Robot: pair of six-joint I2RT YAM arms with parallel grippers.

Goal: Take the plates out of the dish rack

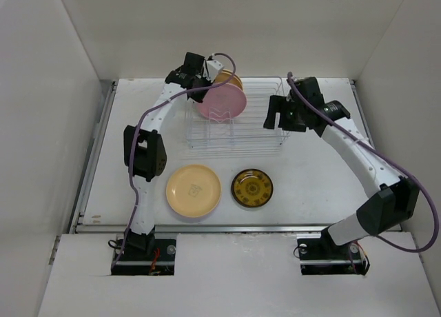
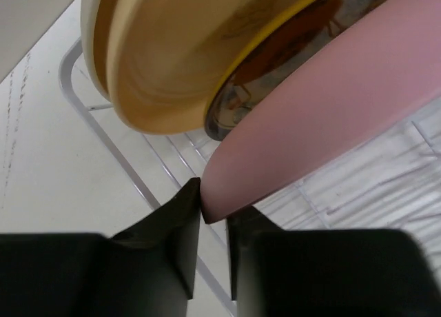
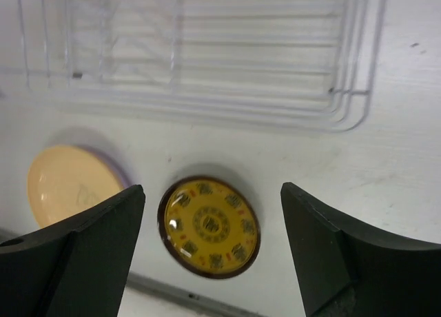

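Four plates [image 2: 158,69] in rack [image 1: 248,127], pink plate's [image 2: 331,117] rim pinched in left claw [image 2: 213,210]; two more flat on bench [image 1: 317,186] before rack; right claw [image 3: 212,188] wide open beside rack.

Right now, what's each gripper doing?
Left gripper: closed on the pink plate, at its rim.
Right gripper: open, holding nothing.

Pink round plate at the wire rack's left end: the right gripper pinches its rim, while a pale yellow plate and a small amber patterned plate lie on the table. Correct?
No: the left gripper pinches the pink round plate by its rim, as the left wrist view shows. The pale yellow plate and small amber patterned plate do lie on the table.
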